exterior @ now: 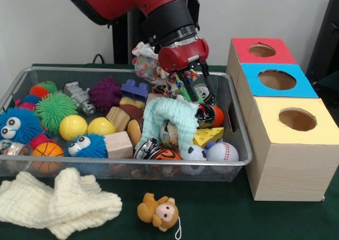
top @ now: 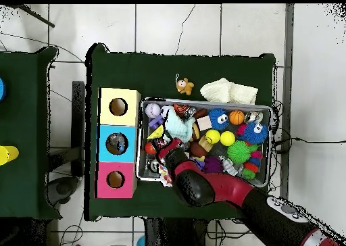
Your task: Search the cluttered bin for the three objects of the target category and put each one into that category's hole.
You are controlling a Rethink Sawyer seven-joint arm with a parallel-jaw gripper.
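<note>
**Q:** Where is your hand (exterior: 197, 94), and what is it doing?

**A:** Entry: it is down inside the cluttered bin (exterior: 106, 165), at the end that faces the row of boxes. It sits just above a mint cloth (exterior: 169, 115), with a colourful crumpled wrapper (exterior: 148, 65) against its red wrist. It is released, not clenched or grasping anything: its tips are spread apart with nothing between them.

**Q:** And the bottles?

**A:** No clear bottle with a blue label can be picked out for certain. The pile under your hand shows a mint cloth, balls and a yellow cheese wedge.

**Q:** The hole?

**A:** The hole (exterior: 276, 79) in the blue-topped box is the middle one of the three, between the red-topped and yellow-topped boxes. That row stands along the surface's right edge in the front view, just outside the bin's end wall. Your hand is near it but apart from it, with the bin rim between them. A cream cloth (exterior: 58, 200) and a monkey toy (exterior: 159, 211) lie on the surface at its near edge.
</note>
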